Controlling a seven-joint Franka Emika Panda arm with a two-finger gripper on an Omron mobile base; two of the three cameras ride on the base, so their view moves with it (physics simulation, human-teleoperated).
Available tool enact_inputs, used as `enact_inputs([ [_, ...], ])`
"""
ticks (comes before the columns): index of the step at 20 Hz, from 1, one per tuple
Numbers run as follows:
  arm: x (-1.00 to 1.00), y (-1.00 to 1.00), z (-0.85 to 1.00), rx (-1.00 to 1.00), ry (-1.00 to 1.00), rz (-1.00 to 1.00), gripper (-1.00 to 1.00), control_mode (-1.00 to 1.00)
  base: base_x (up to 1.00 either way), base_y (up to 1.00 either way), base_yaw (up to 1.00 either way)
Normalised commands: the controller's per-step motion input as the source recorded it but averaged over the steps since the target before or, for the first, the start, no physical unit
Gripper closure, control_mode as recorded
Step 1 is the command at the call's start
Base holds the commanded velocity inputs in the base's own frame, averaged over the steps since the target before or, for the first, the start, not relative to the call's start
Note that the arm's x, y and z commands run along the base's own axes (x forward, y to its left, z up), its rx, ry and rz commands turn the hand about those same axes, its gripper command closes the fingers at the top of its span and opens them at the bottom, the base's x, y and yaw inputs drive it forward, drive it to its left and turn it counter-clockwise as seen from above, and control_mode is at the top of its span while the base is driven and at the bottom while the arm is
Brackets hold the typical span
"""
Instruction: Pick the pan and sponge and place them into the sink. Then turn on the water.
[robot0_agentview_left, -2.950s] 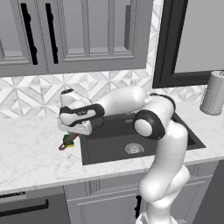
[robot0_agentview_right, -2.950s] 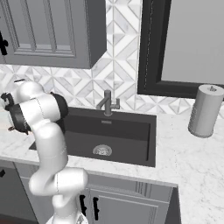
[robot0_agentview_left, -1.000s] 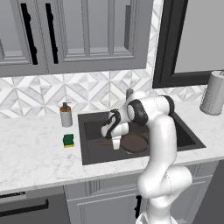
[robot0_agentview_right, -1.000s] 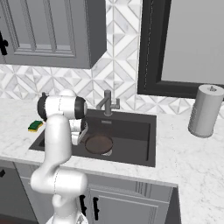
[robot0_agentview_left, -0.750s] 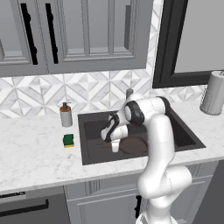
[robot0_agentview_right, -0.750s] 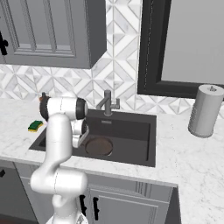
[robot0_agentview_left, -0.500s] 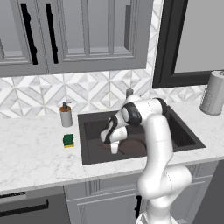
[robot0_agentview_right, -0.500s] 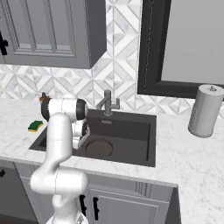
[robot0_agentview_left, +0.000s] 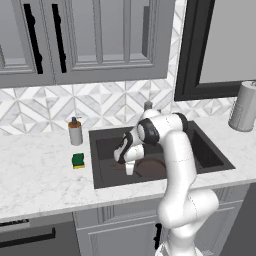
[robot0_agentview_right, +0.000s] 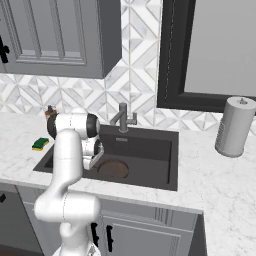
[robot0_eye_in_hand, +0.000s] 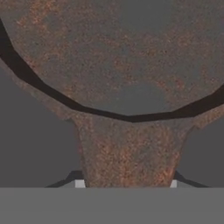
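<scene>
Sink (robot0_agentview_left: 210, 155): dark basin set in the marble counter (robot0_agentview_left: 40, 175).
Pan (robot0_agentview_right: 113, 169): brown, low inside the sink near its middle; whether it touches the bottom cannot be told.
Gripper (robot0_agentview_left: 129, 168): inside the sink, jaws clamped on the pan's handle (robot0_eye_in_hand: 129, 153).
Sponge (robot0_agentview_left: 78, 160): green, on the counter just left of the sink.
Soap dispenser (robot0_agentview_left: 75, 132): behind the sponge, left of the sink.

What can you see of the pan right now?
The pan is a round, shallow, dark-brown frying pan with a mottled rusty surface, lying flat and low in the dark sink, around its middle. Its handle runs toward the tool, which is shut on it. The hand view shows the rim curving across and the handle widening where it joins the bowl.
</scene>
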Motion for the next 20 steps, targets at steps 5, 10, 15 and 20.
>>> enact_inputs([
  [5,0.0,0.04,-0.11,0.0,0.02,0.0,-1.0,-1.0,0.0,0.0,0.0],
  [10,-0.04,0.05,0.32,0.0,0.0,-0.01,-1.0,-1.0,0.0,0.0,0.0],
  [15,-0.21,0.1,0.89,0.0,0.0,-0.01,-1.0,-1.0,0.0,0.0,0.0],
  [20,-0.43,0.04,1.0,0.0,-0.02,0.02,-1.0,-1.0,0.0,0.0,0.0],
])
